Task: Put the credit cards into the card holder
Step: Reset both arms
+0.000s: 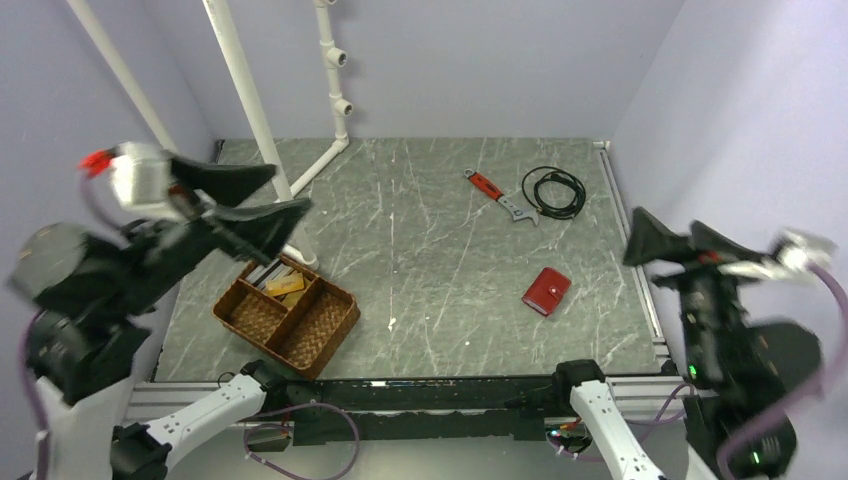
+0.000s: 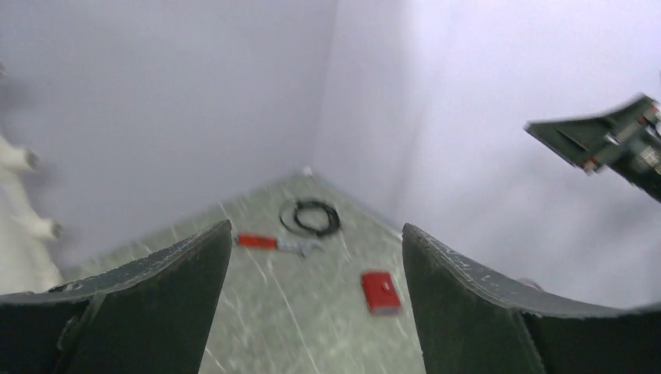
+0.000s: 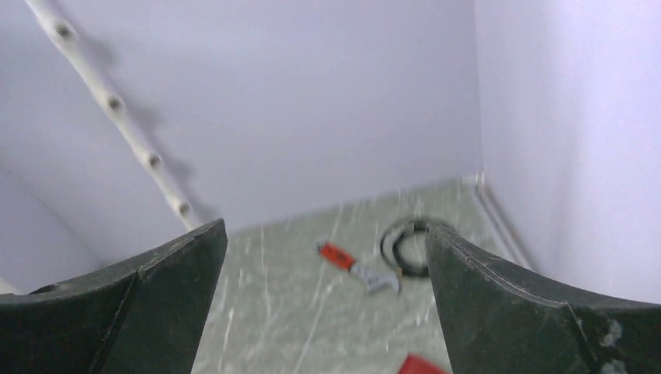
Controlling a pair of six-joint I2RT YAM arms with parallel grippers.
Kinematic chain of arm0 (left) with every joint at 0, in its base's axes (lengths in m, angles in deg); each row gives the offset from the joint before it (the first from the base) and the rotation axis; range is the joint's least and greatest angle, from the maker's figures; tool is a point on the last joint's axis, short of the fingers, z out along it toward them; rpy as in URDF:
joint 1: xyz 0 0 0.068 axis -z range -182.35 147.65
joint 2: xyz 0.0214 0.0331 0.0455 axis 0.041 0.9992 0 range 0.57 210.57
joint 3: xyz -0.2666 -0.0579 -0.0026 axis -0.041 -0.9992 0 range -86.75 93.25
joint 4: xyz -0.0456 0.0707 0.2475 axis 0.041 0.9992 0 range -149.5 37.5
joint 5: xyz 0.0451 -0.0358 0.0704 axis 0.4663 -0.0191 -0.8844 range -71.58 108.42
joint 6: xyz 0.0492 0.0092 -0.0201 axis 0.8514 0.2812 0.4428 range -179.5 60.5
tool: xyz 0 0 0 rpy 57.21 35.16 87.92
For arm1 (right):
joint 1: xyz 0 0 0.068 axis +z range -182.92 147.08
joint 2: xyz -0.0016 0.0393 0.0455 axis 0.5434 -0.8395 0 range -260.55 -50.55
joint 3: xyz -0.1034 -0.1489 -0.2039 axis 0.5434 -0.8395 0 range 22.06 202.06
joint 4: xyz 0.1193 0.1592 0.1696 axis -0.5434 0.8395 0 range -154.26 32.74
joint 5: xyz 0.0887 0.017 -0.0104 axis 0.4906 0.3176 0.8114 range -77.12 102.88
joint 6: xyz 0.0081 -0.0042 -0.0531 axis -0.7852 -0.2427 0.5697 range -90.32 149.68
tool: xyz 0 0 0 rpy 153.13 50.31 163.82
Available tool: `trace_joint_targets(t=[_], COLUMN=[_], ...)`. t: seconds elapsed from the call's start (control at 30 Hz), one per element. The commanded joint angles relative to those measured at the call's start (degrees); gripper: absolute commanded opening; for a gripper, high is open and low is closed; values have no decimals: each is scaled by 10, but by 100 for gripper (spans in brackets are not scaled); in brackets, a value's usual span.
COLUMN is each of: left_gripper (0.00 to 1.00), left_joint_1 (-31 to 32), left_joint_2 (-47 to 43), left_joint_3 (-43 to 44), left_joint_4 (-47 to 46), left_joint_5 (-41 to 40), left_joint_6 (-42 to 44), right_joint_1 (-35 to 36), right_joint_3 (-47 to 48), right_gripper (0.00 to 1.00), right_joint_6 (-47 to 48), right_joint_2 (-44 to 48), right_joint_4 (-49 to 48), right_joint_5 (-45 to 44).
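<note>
The closed red card holder [image 1: 546, 291] lies flat on the grey table, right of centre; it also shows as a card holder [image 2: 380, 291] in the left wrist view and at the bottom edge as a card holder [image 3: 421, 365] in the right wrist view. The credit cards [image 1: 280, 280], one gold-brown and others pale, stand in the back compartment of a wicker tray [image 1: 330, 330]. My left gripper [image 1: 290, 190] [image 2: 316, 226] hangs high above the tray, open and empty. My right gripper [image 1: 665, 225] [image 3: 326, 224] is raised at the table's right edge, open and empty.
A red-handled wrench [image 1: 500, 195] and a coiled black cable [image 1: 553, 190] lie at the back right. White pipes [image 1: 250, 90] rise at the back left. Lilac walls close in three sides.
</note>
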Motion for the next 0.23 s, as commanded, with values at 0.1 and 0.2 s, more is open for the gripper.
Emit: trace_joint_targets(t=[0.1,0.2], left_gripper=[87,88], left_joint_1=[-2,-2], left_joint_2=[-28,-44], left_joint_3=[44,45], left_joint_4=[-2,-5], left_joint_5=[-112,-127], left_joint_6=[85,89], right_joint_1=[1,-1], right_joint_3=[77,73], right_gripper=[100,100], right_joint_6=[72,87], right_joint_2=[38,44], right_joint_4=[-29,-28], right_joint_5=[-11,-17])
